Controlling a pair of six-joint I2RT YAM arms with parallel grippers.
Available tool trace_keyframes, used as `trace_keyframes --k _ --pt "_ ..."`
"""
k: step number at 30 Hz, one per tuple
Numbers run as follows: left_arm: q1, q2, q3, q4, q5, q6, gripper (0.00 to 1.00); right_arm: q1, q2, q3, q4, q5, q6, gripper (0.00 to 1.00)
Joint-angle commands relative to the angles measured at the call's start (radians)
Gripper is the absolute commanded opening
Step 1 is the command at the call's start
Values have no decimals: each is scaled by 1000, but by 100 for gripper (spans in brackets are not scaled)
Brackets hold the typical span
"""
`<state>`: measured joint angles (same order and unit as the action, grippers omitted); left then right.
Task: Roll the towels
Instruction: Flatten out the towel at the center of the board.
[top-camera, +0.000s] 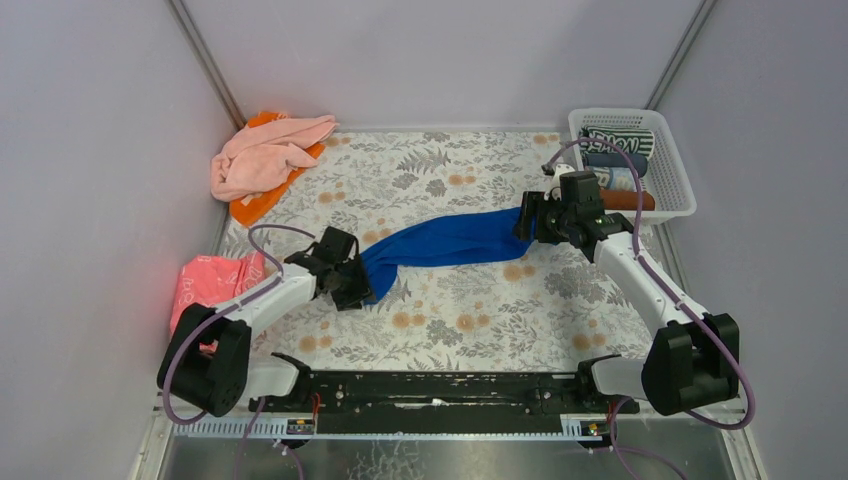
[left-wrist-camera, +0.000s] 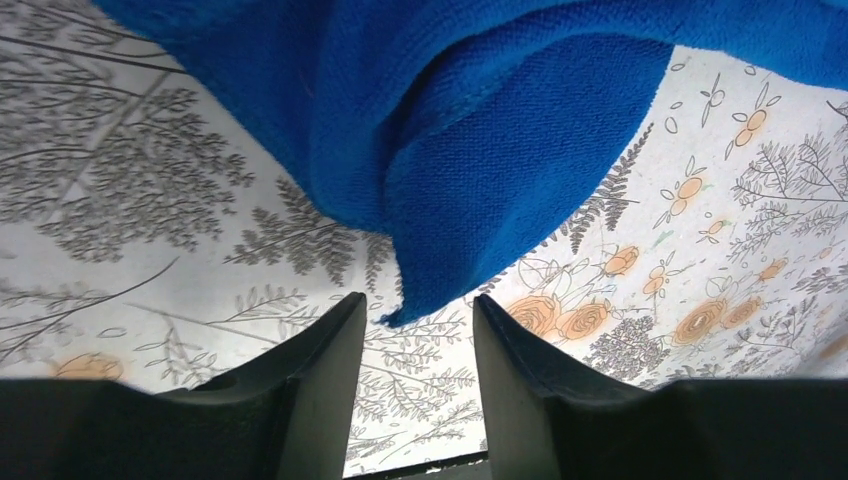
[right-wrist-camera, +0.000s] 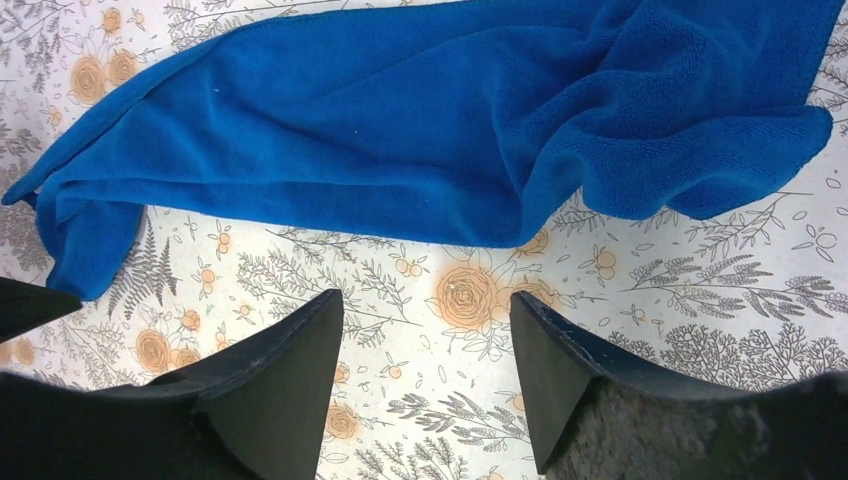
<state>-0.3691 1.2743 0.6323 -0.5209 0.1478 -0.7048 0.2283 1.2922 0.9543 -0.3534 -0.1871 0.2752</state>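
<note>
A blue towel (top-camera: 450, 240) lies stretched and rumpled across the middle of the flowered table cover. My left gripper (top-camera: 350, 283) is open just off its left end; in the left wrist view the towel's (left-wrist-camera: 470, 150) corner tip hangs between my open fingers (left-wrist-camera: 320, 370) without being pinched. My right gripper (top-camera: 530, 222) is open over the towel's right end; in the right wrist view the towel (right-wrist-camera: 440, 120) lies flat beyond my empty, spread fingers (right-wrist-camera: 290, 370). A pink towel (top-camera: 265, 158) lies on an orange one (top-camera: 262, 200) at the back left.
A white basket (top-camera: 680, 195) with several rolled towels stands at the back right. A pink-red towel (top-camera: 205, 285) lies by the left wall. Grey walls close in the table on three sides. A black rail (top-camera: 440, 392) runs along the near edge.
</note>
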Motion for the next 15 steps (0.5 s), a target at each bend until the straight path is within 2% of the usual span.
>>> trace_keyframes --k 1,4,8,15 --pt "-38 46 -15 129 35 -24 39 4 -17 -1 52 -32 -8 69" --pt "-40 60 7 129 8 -10 24 4 -15 -5 56 -35 -8 69" --pt "-40 12 85 22 -115 29 0 4 -12 -10 61 -38 -7 70" --pt "-39 -156 346 -299 -395 120 0 3 15 20 51 -20 -8 70"
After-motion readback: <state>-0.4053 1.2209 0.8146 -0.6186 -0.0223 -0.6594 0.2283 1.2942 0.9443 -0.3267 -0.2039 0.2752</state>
